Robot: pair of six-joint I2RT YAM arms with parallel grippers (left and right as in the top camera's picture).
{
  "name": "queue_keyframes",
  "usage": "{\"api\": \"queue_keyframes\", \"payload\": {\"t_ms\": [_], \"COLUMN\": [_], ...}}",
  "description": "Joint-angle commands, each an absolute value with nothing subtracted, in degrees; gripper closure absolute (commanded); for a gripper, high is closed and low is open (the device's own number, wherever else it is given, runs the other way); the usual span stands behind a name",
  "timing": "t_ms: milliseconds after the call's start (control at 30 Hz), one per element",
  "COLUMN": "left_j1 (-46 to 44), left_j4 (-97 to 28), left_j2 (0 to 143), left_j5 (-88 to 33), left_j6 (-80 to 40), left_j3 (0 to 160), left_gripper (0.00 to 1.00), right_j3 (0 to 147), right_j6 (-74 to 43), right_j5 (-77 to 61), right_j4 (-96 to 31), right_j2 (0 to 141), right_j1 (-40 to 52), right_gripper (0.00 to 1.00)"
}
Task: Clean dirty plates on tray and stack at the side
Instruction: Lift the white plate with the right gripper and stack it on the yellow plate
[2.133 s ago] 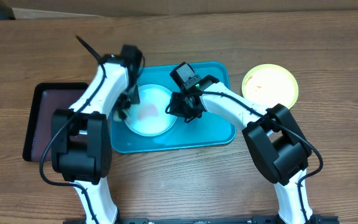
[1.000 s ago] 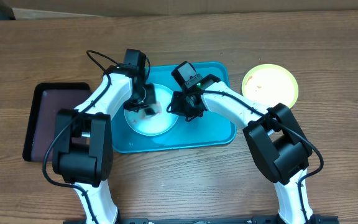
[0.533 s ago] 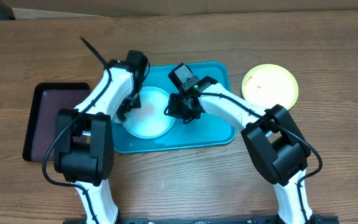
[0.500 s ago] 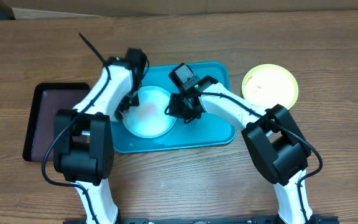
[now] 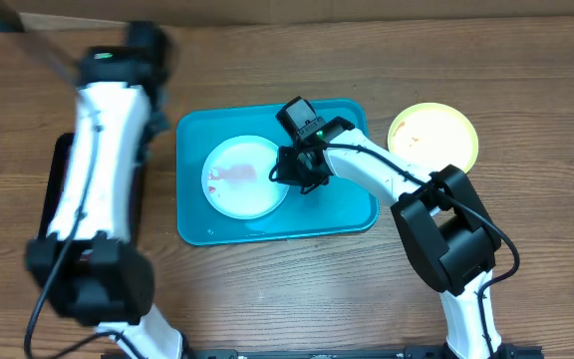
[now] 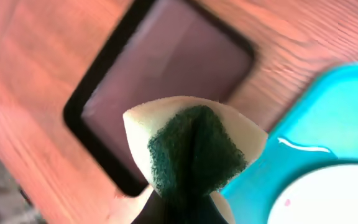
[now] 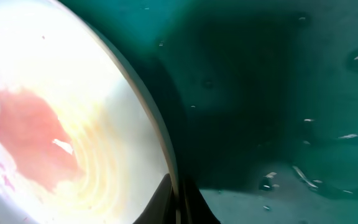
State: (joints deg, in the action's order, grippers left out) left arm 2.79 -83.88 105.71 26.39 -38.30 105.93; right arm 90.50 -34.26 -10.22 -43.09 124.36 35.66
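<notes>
My left arm [image 5: 96, 170] shows blurred from overhead, stretched long toward the far left of the table, wrist at the far end. On the left wrist view, the left gripper [image 6: 180, 210] sits low in frame, fingers pinched together on a sponge [image 6: 194, 146]. My right arm [image 5: 377, 172] is bent at the elbow and reaches inward, wrist pitched down. The right gripper [image 5: 298, 179] is down low, fingers closed thin over the rim of a plate [image 7: 104, 93].

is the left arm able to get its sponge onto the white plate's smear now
Probably yes: the smear faces up uncovered, the right gripper pinches only the right rim of the white plate, leaving the left side open.
</notes>
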Motion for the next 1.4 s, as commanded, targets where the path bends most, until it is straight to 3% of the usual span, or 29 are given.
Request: {"api": "queue_keyframes", "payload": {"t_ms": [0,300,433,600,800,1100,1367], "left_j1": [10.26,22.41,24.01,24.10,24.10,24.14,24.14], "left_j4": [-85.80,-86.32,-83.68,-78.22,-74.52,-74.22,-74.19], "left_j2": [104.25,104.33,104.33,104.33,104.36,104.36,104.36], "left_j5": [18.79,14.83,14.76,14.59,13.89,13.87,13.85], "left_j6": [-40.32,-40.42,-40.53,-40.53,-40.51,-40.47,-40.47], "left_j3": [106.91,101.45,98.67,93.10,87.88,87.37,87.37], "left_gripper": [0.95,0.96,0.96,0.96,0.96,0.96,0.95], "right_j3": [94.11,103.37,106.61,107.66,107.66,107.66,107.66], "right_j6": [-30.39,-23.00,-21.69,-11.60,-3.55,8.27,8.36], "right_j5": [-8.32,13.89,32.14,55.31,74.81,82.41,83.85], "right_j4": [-43.88,-52.49,-55.64,-55.40,-52.40,-47.53,-47.13], "right_j2": [120.64,113.38,112.27,112.22,112.22,112.22,112.22], "right_j1": [35.79,42.02,46.94,54.04,59.37,61.95,62.04], "right_gripper": [0.96,0.96,0.96,0.96,0.96,0.96,0.96]}}
